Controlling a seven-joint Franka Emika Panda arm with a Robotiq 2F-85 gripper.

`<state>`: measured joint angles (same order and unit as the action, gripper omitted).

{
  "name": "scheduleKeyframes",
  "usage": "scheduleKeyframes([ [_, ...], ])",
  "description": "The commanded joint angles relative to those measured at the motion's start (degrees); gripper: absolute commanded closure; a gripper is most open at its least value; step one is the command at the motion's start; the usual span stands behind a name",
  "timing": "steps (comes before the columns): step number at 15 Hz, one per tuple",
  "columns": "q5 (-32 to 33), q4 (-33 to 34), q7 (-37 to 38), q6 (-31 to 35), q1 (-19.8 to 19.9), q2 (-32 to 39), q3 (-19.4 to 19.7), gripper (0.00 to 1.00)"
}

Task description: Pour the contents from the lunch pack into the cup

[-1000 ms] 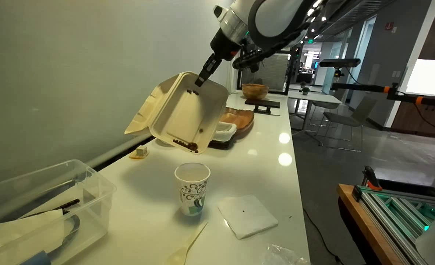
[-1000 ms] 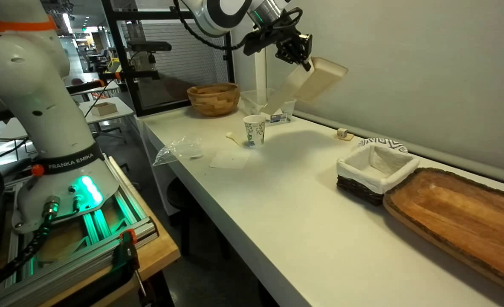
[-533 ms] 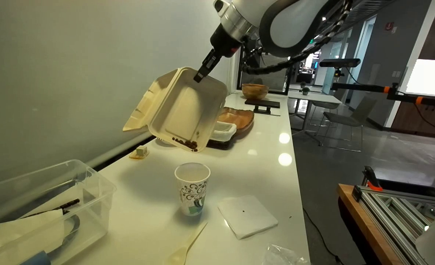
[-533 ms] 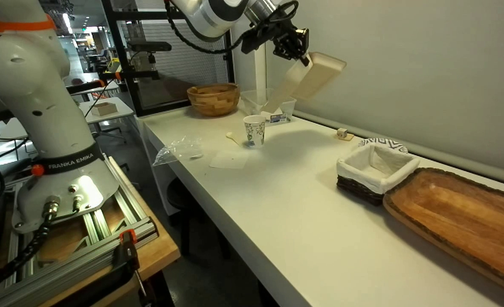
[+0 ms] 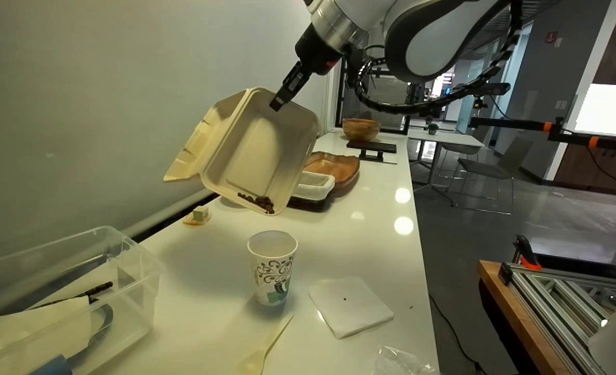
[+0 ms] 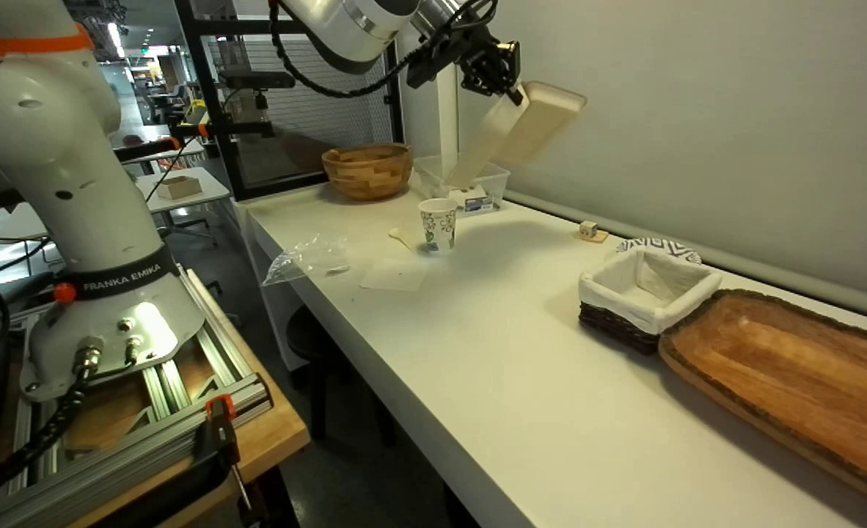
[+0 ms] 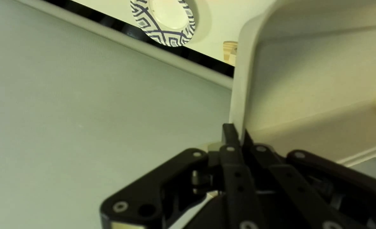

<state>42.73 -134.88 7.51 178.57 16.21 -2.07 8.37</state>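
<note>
Gripper clenched on the rim of the box, mid-frame in the wrist view. In an exterior view the box hangs open at upper center, tilted, its lid toward the left; brown bits (a cluster and a few strays) lie along its lower edge. Beneath it in the frame, apart from it, the cup stands upright on the table. A spoon lies just below the cup, a napkin to its right, a bag at the bottom edge, a bin at lower left. At right in an exterior view, a basket sits beside a tray; a dish shows at the top of the wrist view.
</note>
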Motion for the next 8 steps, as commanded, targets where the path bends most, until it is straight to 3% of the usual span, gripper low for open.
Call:
scheduleKeyframes([
  [1, 9.63, -0.05, 9.52, -1.23, 1.03, -1.86, -1.13, 0.99],
  [8, 30.68, 0.76, 29.84, -4.34, 2.26, -4.8, -3.77, 0.99],
])
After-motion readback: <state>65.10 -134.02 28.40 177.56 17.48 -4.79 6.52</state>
